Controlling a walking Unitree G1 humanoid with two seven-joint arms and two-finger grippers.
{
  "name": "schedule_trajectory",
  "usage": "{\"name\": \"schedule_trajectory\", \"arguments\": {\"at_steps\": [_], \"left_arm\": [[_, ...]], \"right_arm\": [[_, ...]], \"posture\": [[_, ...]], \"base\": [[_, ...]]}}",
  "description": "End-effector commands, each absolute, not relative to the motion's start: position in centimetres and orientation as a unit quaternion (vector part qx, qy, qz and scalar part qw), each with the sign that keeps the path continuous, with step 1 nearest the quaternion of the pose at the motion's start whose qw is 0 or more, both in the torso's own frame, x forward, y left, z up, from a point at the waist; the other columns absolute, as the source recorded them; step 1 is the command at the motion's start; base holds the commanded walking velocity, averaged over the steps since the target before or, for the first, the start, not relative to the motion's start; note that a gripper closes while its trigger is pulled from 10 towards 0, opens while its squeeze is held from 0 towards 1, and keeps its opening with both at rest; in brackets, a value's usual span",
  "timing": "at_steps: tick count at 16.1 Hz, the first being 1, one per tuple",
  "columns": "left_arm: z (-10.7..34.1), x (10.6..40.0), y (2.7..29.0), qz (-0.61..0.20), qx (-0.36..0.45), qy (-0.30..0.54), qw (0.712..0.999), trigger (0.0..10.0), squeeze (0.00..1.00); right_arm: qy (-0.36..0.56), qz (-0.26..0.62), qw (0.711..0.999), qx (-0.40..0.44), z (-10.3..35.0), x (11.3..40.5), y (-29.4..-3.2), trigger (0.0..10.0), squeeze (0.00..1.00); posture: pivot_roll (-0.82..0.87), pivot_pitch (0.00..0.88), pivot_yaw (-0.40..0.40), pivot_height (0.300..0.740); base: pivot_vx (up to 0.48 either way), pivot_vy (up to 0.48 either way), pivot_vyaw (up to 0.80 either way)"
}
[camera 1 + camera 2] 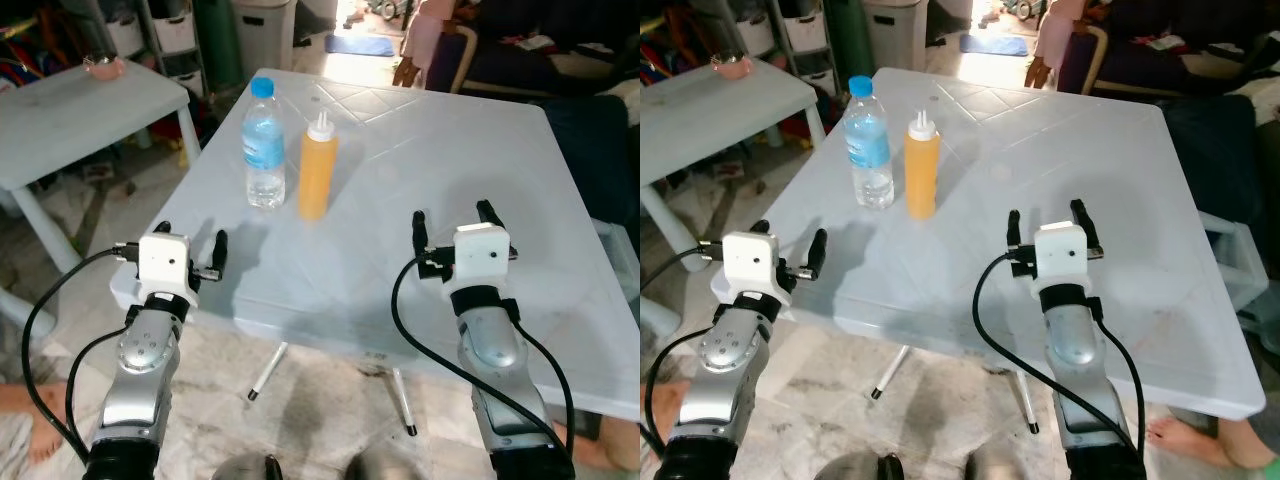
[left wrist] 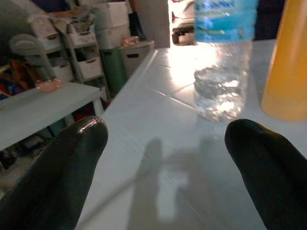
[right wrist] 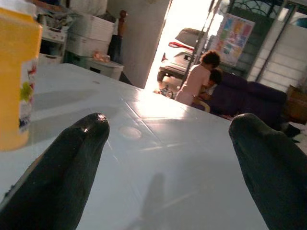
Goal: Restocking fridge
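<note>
The left gripper [image 1: 190,250] hovers at the near left corner of the pale, glossy plastic table [image 1: 440,160], its two rounded black fingers [image 2: 72,158] spread wide with nothing between them. The right gripper [image 1: 452,225] hangs over the table's near right part, its smooth black fingers [image 3: 67,163] likewise parted and empty. Both sit on white boxy wrist housings at the ends of silver, jointed arms with looping black cables. Ahead of the left gripper stands a clear, ribbed plastic water bottle with a blue cap and blue label [image 1: 264,145], upright, and just beside it a tall orange squeeze bottle with a white nozzle tip [image 1: 317,168], also upright; the two stand close but apart. The tabletop is moulded with a faint diamond grid and catches bright sunlight at its far edge. Beyond that edge stands a person in pink [image 3: 194,84]. To the left is a second grey-white table [image 1: 80,110] bearing a small pink dish [image 1: 103,66].
</note>
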State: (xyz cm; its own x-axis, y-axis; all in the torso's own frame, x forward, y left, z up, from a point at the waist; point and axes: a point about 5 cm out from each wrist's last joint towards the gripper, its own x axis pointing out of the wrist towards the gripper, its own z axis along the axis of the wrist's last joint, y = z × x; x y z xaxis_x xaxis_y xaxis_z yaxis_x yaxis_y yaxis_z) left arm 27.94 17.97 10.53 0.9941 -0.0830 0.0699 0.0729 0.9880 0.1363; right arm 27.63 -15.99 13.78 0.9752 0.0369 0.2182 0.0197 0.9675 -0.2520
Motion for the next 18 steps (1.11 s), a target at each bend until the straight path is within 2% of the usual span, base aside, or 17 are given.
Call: {"name": "schedule_trajectory", "arguments": {"at_steps": [1,8,13,18], "left_arm": [[10.7,28.0,17.3,-0.048,0.066,-0.041,0.996,10.0,0.0],[10.8,27.6,17.2,-0.05,0.069,-0.043,0.995,10.0,0.0],[11.0,26.4,18.1,-0.045,0.089,-0.036,0.994,10.0,0.0],[12.4,25.4,20.5,-0.007,0.129,-0.037,0.991,10.0,0.0]], "right_arm": [[-0.111,0.0,0.984,-0.136,13.9,27.8,-16.6,10.0,0.0],[-0.125,-0.01,0.982,-0.142,14.6,28.4,-17.5,10.0,0.0],[-0.138,-0.001,0.978,-0.159,17.0,31.7,-20.1,10.0,0.0],[-0.155,0.076,0.973,-0.155,19.7,34.9,-19.2,10.0,0.0]], "posture": [[-0.01,0.08,-0.014,0.74],[0.0,0.098,-0.013,0.74],[0.04,0.174,-0.008,0.74],[0.14,0.243,0.017,0.74]], "base": [[0.0,0.0,0.0],[0.0,0.0,0.0],[0.0,0.0,0.0],[0.0,0.0,0.0]]}}
